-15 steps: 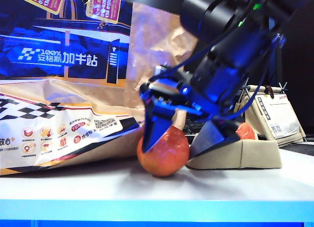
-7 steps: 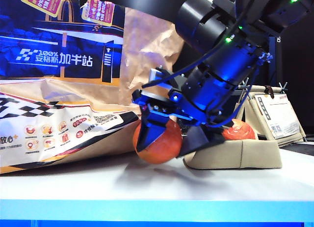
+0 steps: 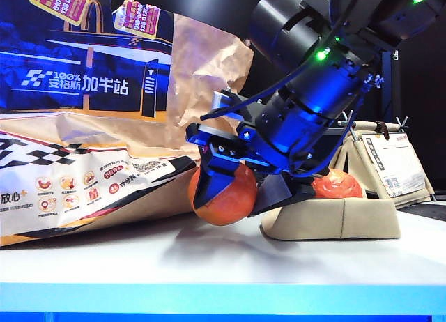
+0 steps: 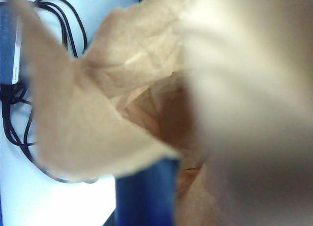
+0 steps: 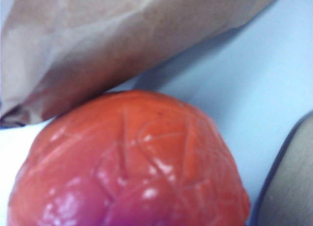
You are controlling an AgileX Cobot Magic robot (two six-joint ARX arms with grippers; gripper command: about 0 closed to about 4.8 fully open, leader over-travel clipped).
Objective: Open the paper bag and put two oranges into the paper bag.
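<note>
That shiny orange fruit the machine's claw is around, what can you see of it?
The round, glossy orange-red fruit has dimpled, waxy-looking skin with bright highlights. The right gripper clamps it between two dark fingers and holds it just above the white table. It sits close against the crinkled brown paper bag, beside the beige fabric tray.

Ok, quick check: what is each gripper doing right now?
Left gripper: partly visible; jaws shut, seemingly pinching the paper bag.
Right gripper: jaws closed around the orange, lifted off the table.

Table-level exterior faces the paper bag [image 3: 83, 127]; wrist cameras sit close.
</note>
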